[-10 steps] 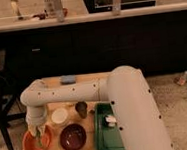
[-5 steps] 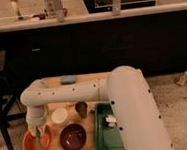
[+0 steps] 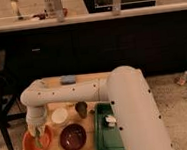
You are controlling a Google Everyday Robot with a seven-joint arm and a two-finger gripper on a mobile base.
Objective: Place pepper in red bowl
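Camera view: the gripper (image 3: 37, 131) hangs directly over the red bowl (image 3: 30, 145), the pepper (image 3: 39, 139) between its opening fingers, its tip inside the bowl, being released.

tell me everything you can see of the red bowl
The red bowl is a round, bright orange-red dish with a paler orange inside, sitting upright at the front left corner of the wooden table, left of the dark maroon bowl. The gripper hangs right over it, and the green pepper reaches down into the bowl's inside. Its material cannot be told.
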